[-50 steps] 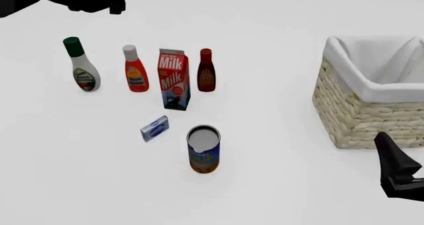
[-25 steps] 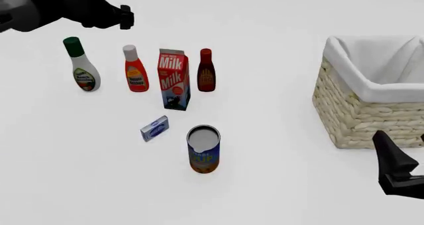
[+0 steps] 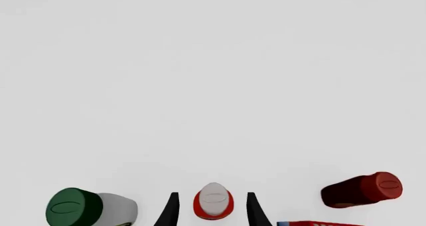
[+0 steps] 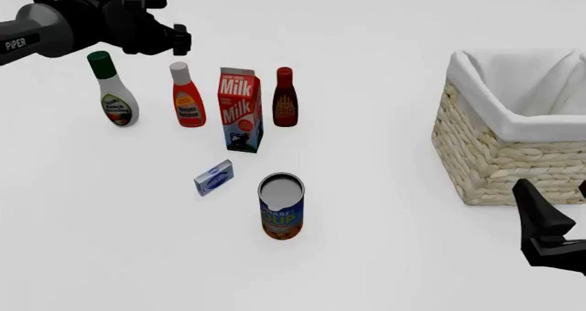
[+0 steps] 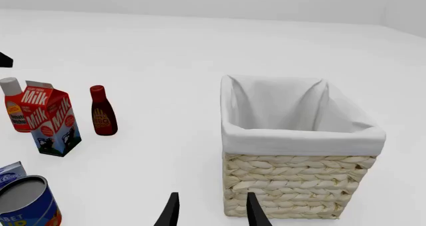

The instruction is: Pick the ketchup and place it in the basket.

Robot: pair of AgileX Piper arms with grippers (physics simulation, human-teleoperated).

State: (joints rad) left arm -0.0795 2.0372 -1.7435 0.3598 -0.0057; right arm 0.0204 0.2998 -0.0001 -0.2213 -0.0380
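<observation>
The ketchup, a red-orange bottle with a pale cap, stands upright between a white bottle and the milk carton. My left gripper hovers above and just behind it, open and empty. In the left wrist view the ketchup's cap shows from above between the two spread fingertips of the left gripper. The wicker basket with white lining stands at the right. My right gripper is low at the front right, just in front of the basket, open and empty. The ketchup also shows in the right wrist view.
A white bottle with a green cap stands left of the ketchup. The milk carton and a dark red bottle stand to its right. A small blue box and a soup can are nearer the front.
My left arm has come down and to the right, from the far left corner to just over the ketchup. The right gripper has barely moved.
</observation>
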